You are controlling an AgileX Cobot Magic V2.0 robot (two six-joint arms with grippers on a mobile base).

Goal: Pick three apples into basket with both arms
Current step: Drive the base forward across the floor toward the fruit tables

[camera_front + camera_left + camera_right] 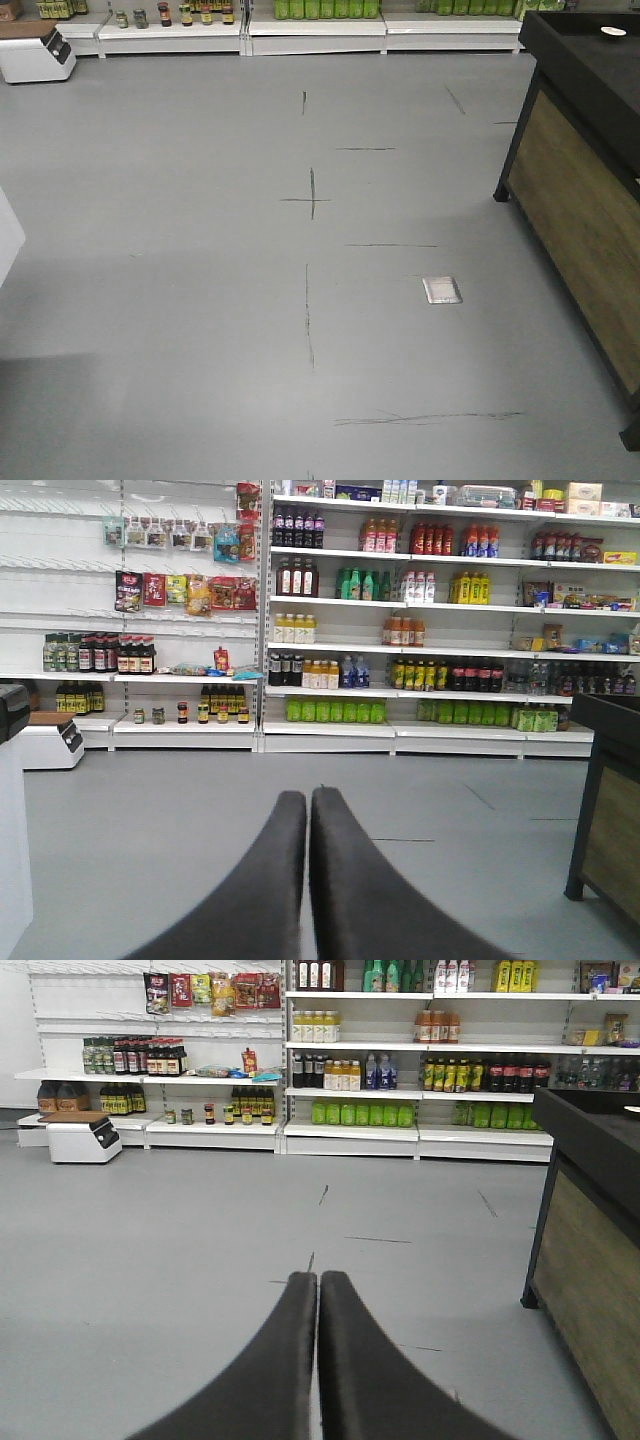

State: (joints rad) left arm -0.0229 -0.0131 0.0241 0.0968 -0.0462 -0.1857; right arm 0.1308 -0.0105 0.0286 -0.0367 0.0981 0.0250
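Note:
No apples and no basket show in any view. My left gripper (308, 798) is shut, its two black fingers pressed together with nothing between them, pointing over the grey floor toward the store shelves. My right gripper (318, 1280) is shut too and holds nothing, aimed the same way. Neither arm appears in the front-facing view, which shows mostly floor.
A black-framed wooden display stand (580, 190) stands at the right. Stocked shelves (420, 630) with bottles line the far wall. A white stand with a brown top sits on the floor at the back left. A metal floor plate (441, 290) lies in the grey floor.

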